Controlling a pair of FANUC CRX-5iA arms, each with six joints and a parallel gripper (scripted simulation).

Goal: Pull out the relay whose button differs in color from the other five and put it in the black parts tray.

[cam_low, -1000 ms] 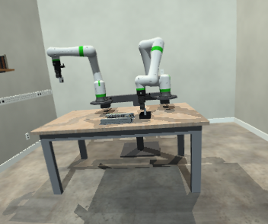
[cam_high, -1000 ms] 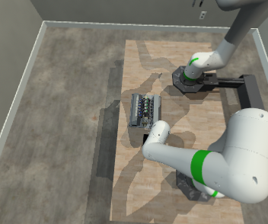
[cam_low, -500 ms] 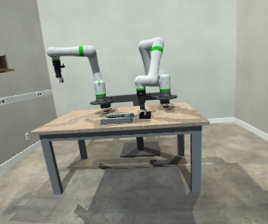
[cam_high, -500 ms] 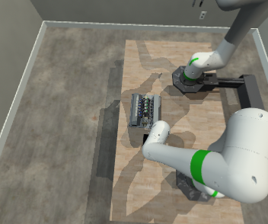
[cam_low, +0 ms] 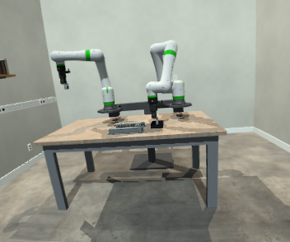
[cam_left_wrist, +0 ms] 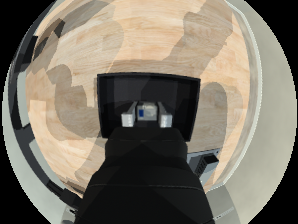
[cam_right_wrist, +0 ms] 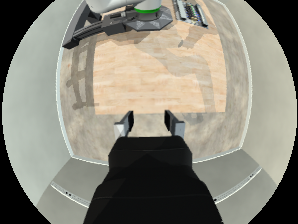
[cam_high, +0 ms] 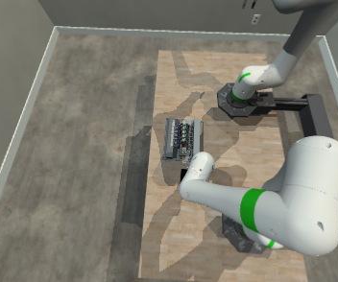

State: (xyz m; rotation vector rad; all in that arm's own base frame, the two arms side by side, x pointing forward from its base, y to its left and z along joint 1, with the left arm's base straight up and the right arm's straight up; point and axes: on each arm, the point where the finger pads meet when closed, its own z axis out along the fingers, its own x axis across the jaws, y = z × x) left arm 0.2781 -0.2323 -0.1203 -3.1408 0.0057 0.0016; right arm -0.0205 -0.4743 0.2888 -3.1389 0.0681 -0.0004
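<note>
"Black walls, open top: is that the parts tray under the left arm?"

"Yes, it sits on the wooden table, near one end of the relay panel."

"And the left jaws?"

"Closed on a small pale relay, one pale finger along each side. Their wrist camera looks down past them, and the relay shows within the tray's outline. I can't tell whether it touches the tray floor or hangs just above it."

"What colour is its button?"

"There's a blue patch towards one side of its top, which may be the button. It's too small to be sure, and I can't compare it properly with the other five."

"Does the panel lie flat?"

"It looks flat on the table from the exterior view. From above I can pick out green and blue spots among the grey and dark parts, but they're too fine to say whether every remaining relay is seated and upright."

"The right jaws?"

"Wide apart, with nothing between them. That arm reaches out away from the panel, and its jaws hang high, pointing down, well apart from the tray. The top view shows only their tips, and there the left arm covers its own jaws and part of the tray."
</note>
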